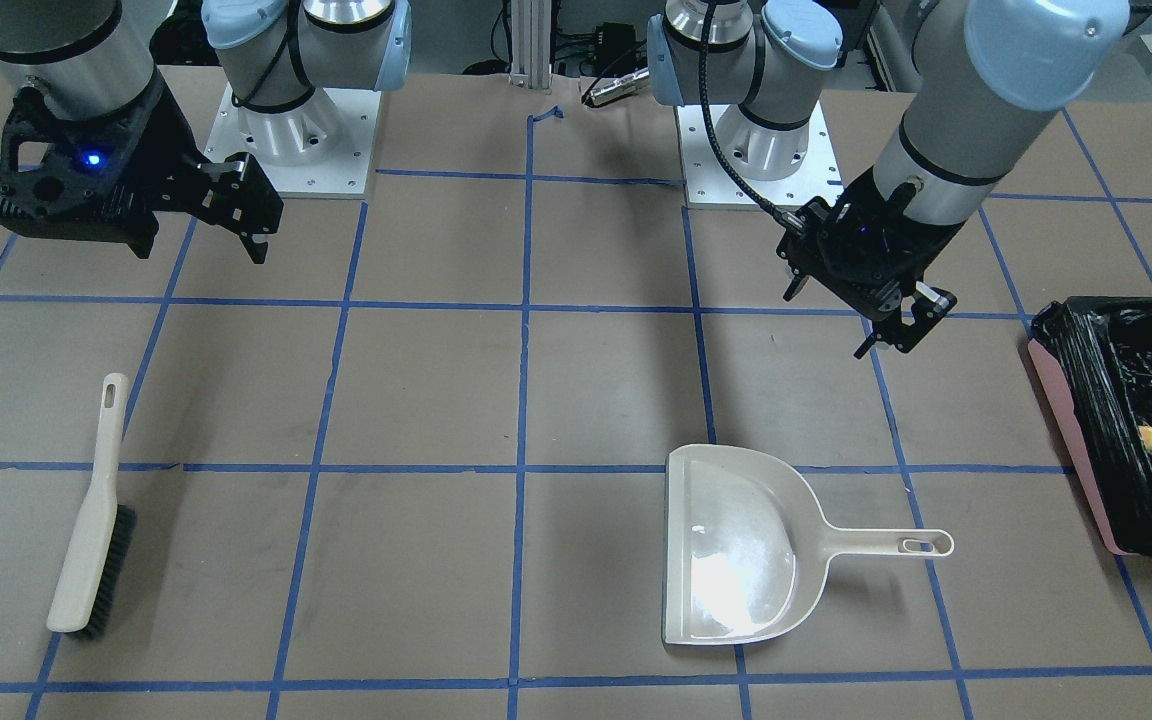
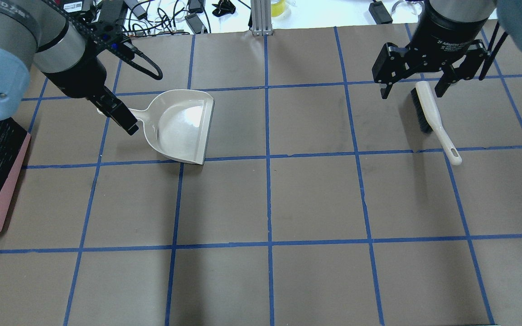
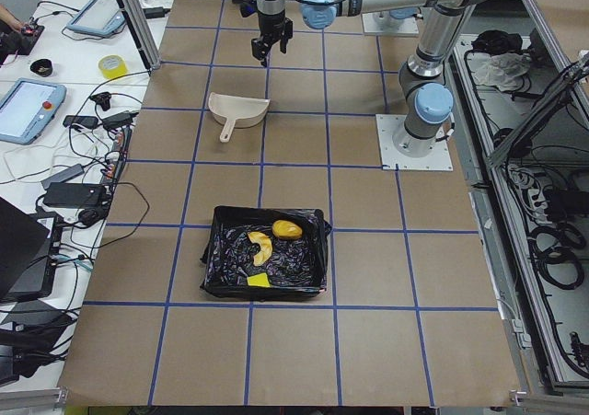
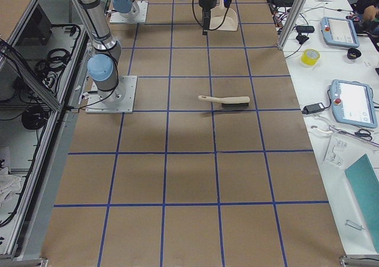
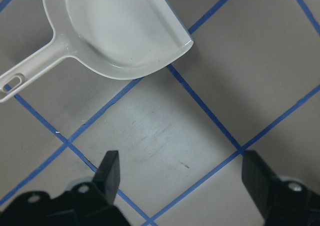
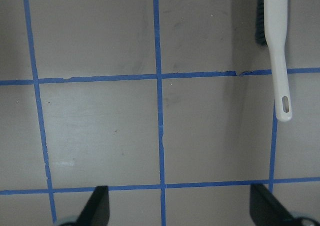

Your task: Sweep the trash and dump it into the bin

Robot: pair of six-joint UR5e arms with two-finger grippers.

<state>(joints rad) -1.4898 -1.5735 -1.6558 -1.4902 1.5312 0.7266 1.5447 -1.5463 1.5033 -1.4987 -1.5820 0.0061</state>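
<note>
The trash lies in the bin [image 3: 216,249], a pink-sided container lined with a black bag: a golden-brown lump [image 3: 287,228], a cream rind slice [image 3: 259,245] and a yellow wedge [image 3: 259,280]. The bin stands at the table's end on my left [image 1: 1066,420] [image 2: 14,172]. The beige dustpan [image 1: 736,545] [image 2: 179,124] [image 5: 115,30] lies empty on the table. The beige brush [image 1: 91,520] [image 2: 433,117] [image 6: 277,40] lies flat. My left gripper [image 1: 896,330] [image 2: 123,120] [image 5: 182,173] is open and empty, raised near the dustpan's handle. My right gripper [image 1: 246,215] [image 2: 413,86] [image 6: 180,203] is open and empty, raised beside the brush.
The brown table top carries a grid of blue tape lines [image 2: 268,158]. The two arm bases [image 1: 296,140] [image 1: 751,150] stand at the robot's edge. Cables and tablets [image 3: 32,107] lie on a side bench beyond the far edge.
</note>
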